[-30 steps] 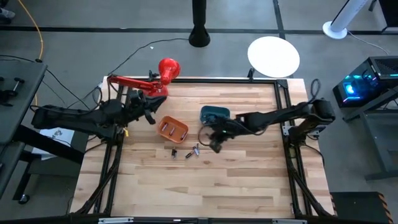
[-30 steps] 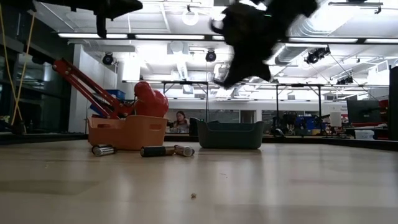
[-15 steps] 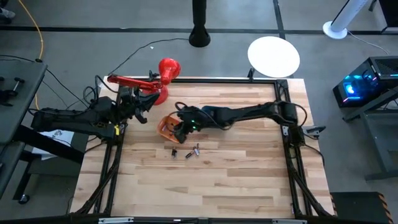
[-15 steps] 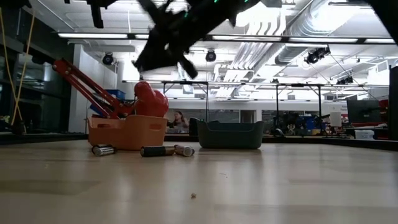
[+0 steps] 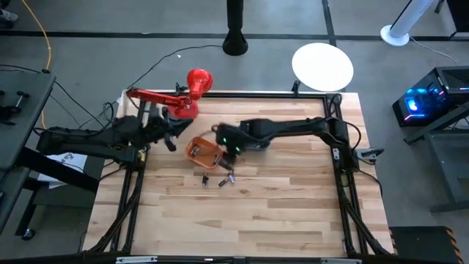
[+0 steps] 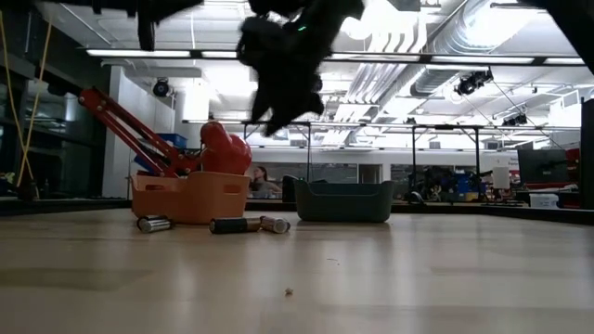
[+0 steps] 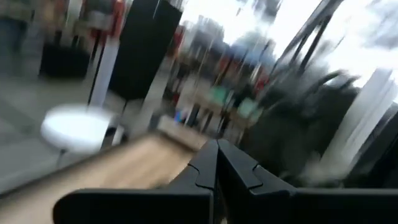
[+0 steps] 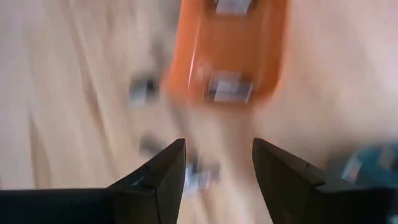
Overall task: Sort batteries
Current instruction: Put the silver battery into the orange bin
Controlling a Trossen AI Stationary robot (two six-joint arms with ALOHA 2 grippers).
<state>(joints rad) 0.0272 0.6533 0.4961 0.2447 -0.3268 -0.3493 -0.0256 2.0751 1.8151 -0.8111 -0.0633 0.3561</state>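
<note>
Parted right gripper [image 8: 216, 163] above orange bin [image 8: 231, 46]

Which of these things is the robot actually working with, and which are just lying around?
In the job:
- loose batteries
- orange bin
- teal bin
- right gripper, jaws open, above the orange bin

Just lying about:
- red desk lamp
- white round disc beyond the table

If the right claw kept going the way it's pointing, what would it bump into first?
Probably the loose batteries on the table; the open right claw points down at them, just short of the orange bin. Depth is unclear.
</note>
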